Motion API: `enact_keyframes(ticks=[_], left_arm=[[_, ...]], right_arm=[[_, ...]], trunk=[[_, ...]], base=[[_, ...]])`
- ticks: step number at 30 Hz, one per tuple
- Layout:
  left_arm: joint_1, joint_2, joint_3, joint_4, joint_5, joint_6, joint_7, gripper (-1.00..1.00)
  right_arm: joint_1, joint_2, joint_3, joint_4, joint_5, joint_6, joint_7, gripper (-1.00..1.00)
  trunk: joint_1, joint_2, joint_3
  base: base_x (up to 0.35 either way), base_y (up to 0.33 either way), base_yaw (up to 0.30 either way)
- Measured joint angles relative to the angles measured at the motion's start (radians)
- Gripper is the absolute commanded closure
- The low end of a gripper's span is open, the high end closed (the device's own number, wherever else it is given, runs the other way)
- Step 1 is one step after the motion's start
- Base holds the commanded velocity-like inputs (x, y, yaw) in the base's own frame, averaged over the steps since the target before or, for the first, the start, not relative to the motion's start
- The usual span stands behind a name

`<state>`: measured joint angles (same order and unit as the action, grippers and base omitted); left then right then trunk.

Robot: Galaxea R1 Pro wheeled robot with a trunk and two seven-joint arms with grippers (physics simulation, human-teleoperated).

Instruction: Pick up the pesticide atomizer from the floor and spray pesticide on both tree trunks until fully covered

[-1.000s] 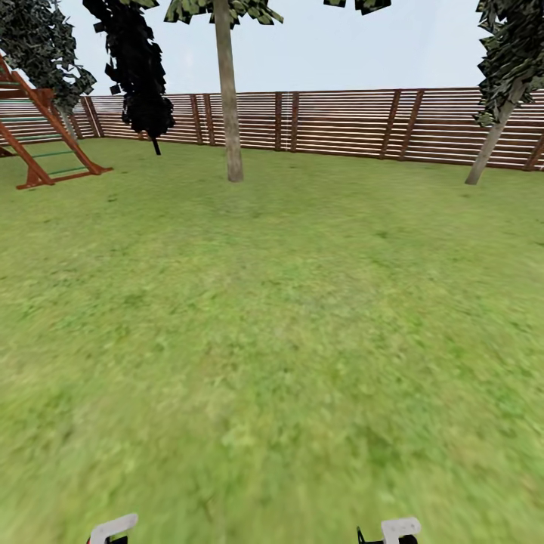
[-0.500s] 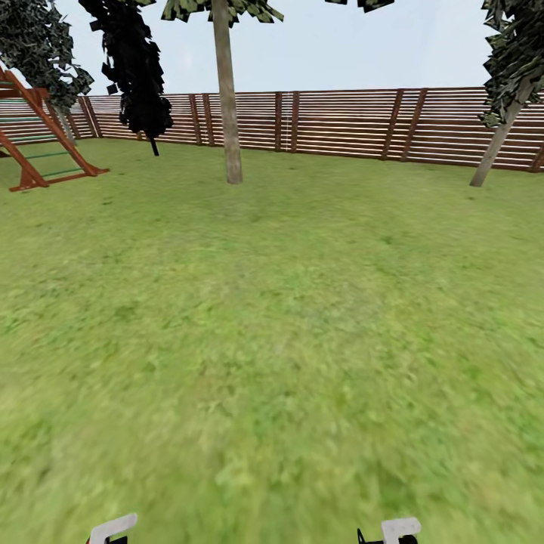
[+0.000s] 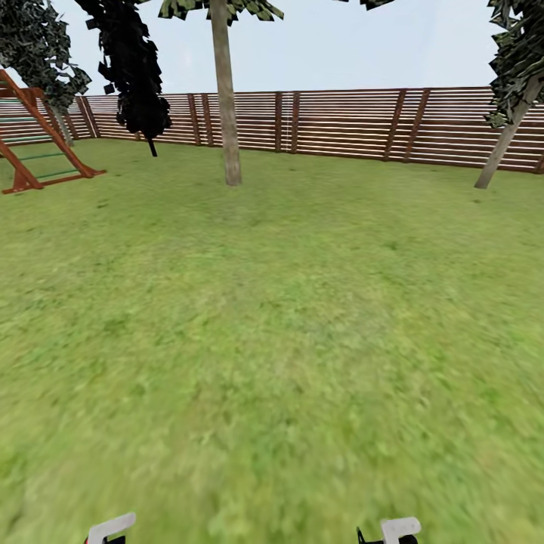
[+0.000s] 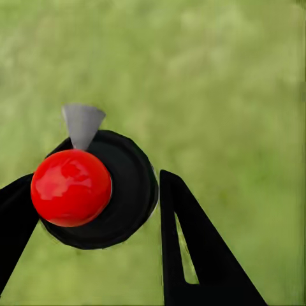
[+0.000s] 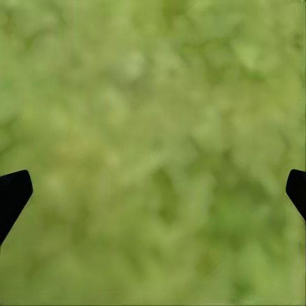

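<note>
Head view: open lawn [image 3: 272, 340] ahead, brown slat fence [image 3: 340, 121] along the far edge. 1 straight grey-beige tree trunk [image 3: 225, 91] stands in front of the fence, left of centre, with foliage at the top edge of frame. A 2nd trunk [image 3: 508, 136] leans at the far right, dark blocky foliage above it. A dark narrow conifer [image 3: 132, 68] sits left of the straight trunk, near the fence. A red-brown wooden climbing frame [image 3: 34, 140] is at the far left. Both trunks are well apart from the robot, with lawn between.

White arm parts poke in at the bottom edge: left arm [image 3: 112, 527], right arm [image 3: 399, 529].

Left wrist view: left hand [image 4: 95, 210] is gripping the pesticide atomizer [image 4: 95, 191]. Seen from above, it has a black round body, a glossy red knob and a grey wedge-shaped nozzle pointing away from the camera. 1 black finger [image 4: 191, 255] is touching the body's rim, and the other finger touches the opposite side. Blurred grass lies behind it, so the atomizer is held off the floor.

Right wrist view: right hand [image 5: 153, 191] has its fingers spread wide, with just the 2 black fingertips [image 5: 14, 191] at the frame edges and nothing between them. Blurred grass below.
</note>
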<state>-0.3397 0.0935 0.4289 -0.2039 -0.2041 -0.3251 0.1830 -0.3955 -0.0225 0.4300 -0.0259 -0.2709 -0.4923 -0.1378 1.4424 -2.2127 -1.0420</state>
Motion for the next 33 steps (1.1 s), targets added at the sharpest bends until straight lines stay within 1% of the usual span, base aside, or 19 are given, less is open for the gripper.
enact_keyframes(ticks=[33], left_arm=[[0.0,-0.001,-0.001,0.002,0.001,-0.001,-0.003,1.0]], right_arm=[[0.0,0.001,0.0,0.0,0.0,0.0,0.0,-1.0]], trunk=[[0.0,0.0,0.0]], base=[[0.34,0.0,0.0]])
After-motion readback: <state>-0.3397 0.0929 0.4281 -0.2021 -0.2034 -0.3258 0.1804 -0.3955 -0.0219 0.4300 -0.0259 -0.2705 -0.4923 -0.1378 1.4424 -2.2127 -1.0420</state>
